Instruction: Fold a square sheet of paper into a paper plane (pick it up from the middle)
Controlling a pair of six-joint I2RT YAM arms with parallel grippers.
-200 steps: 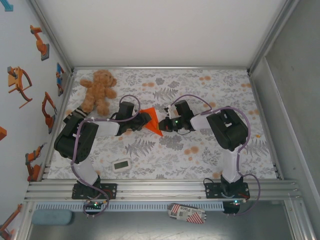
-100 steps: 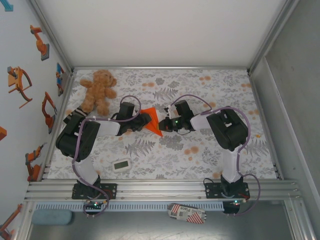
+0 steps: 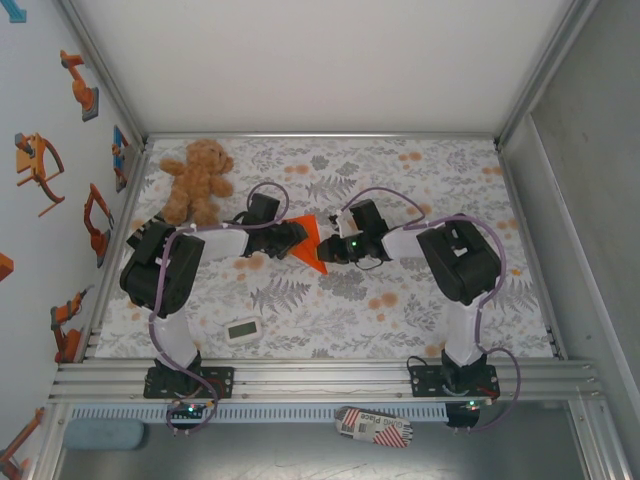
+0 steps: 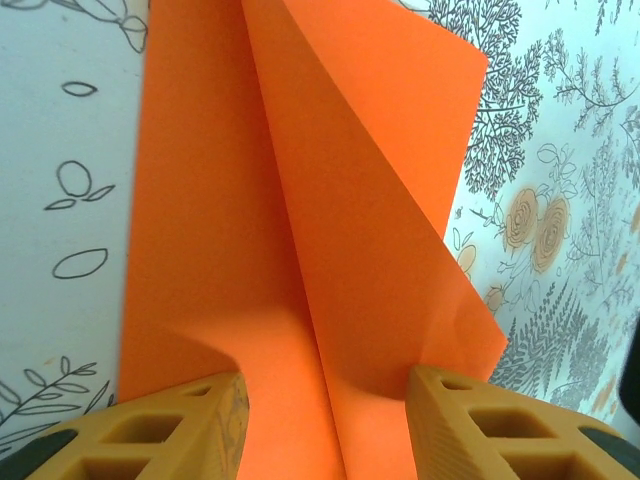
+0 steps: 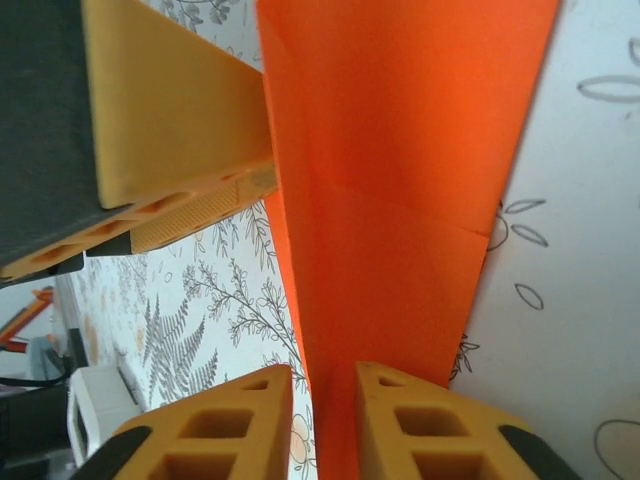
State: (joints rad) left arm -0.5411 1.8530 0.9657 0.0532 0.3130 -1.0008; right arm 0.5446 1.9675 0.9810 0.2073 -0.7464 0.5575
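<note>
The orange sheet of paper (image 3: 311,243), folded into a pointed shape, lies mid-table between both grippers. In the left wrist view the paper (image 4: 300,200) shows a long centre crease with a flap on each side. My left gripper (image 3: 291,238) (image 4: 325,385) is open and straddles that crease, a fingertip resting on each flap. My right gripper (image 3: 329,248) (image 5: 323,375) faces it from the other side. Its jaws are slightly parted around the paper's (image 5: 400,150) edge, with a thin strip of table showing beside one finger. A left finger (image 5: 170,120) shows at the upper left of the right wrist view.
A brown teddy bear (image 3: 197,180) sits at the back left of the flowered tablecloth. A small white timer (image 3: 241,329) lies near the front, left of centre. Metal walls close in the table on both sides. A rail (image 3: 320,375) runs along the front.
The right gripper's jaws, closed on the paper before, have parted a little. The left gripper has come down slightly, and the paper has barely moved.
</note>
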